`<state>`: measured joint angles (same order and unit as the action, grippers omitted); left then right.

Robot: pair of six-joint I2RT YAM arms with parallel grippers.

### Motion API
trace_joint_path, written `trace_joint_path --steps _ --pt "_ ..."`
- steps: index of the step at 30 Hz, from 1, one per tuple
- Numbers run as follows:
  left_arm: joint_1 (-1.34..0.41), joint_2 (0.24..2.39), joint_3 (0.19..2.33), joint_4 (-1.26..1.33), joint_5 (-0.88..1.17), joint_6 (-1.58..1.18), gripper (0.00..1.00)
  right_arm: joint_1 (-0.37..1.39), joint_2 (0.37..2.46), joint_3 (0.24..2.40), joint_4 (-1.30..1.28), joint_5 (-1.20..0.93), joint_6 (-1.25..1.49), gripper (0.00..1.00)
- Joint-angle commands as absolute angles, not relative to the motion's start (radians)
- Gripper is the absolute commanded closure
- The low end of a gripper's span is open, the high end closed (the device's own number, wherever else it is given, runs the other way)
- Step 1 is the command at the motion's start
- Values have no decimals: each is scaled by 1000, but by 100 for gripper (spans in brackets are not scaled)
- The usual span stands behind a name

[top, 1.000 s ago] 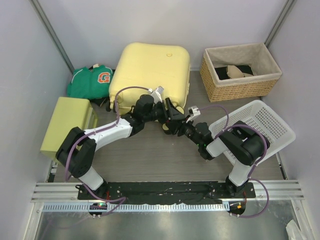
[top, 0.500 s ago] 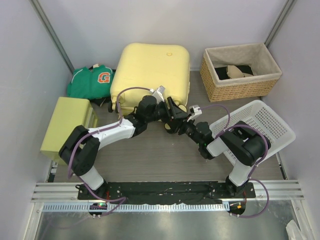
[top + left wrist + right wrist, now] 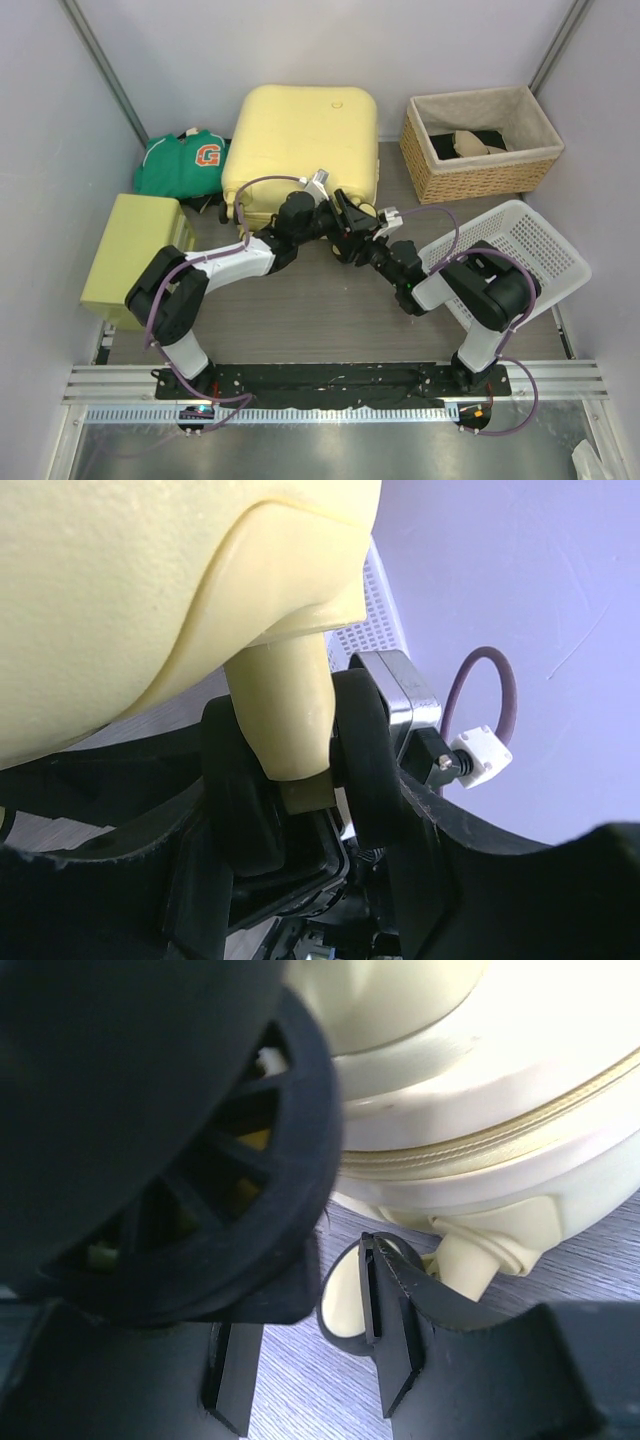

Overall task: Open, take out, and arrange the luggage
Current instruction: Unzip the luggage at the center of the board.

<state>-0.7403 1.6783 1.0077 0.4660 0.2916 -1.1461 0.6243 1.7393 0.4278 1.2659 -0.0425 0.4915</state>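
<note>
Clamping luggage [image 3: 300,140] caster double wheel, left pincer [image 3: 300,770]; right pincer [image 3: 305,1360] half-open beside black wheel [image 3: 230,1190], white crate [image 3: 530,240] nearby.

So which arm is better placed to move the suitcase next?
Probably left: the left gripper clamps a black double wheel on the closed suitcase, ready to pull. The right gripper sits open beside a black wheel, holding nothing.

Top cam fixed high above and behind the rig, looks down and forward over the whole table [image 3: 300,320], far off. Left wrist cam pressed close to the luggage [image 3: 100,600], looking up along its corner. Right wrist cam low near the floor, very close, facing the luggage zip seam and a black wheel [image 3: 305,1140]. All three share that near luggage edge
</note>
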Motion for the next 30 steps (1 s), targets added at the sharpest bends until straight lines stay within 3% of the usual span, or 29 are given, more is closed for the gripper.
trace_joint_path --steps 1,18,27,30 --pt "-785 1664 1069 787 353 -1252 100 637 1740 523 1669 -31 466 51" --pt "-787 1635 1025 801 310 -1258 100 650 1772 600 1669 71 414 57" --pt "-788 1638 1017 811 302 -1266 100 652 1804 627 1669 132 429 73" --pt "-788 1637 1016 818 305 -1267 100 653 1813 638 1669 141 448 84"
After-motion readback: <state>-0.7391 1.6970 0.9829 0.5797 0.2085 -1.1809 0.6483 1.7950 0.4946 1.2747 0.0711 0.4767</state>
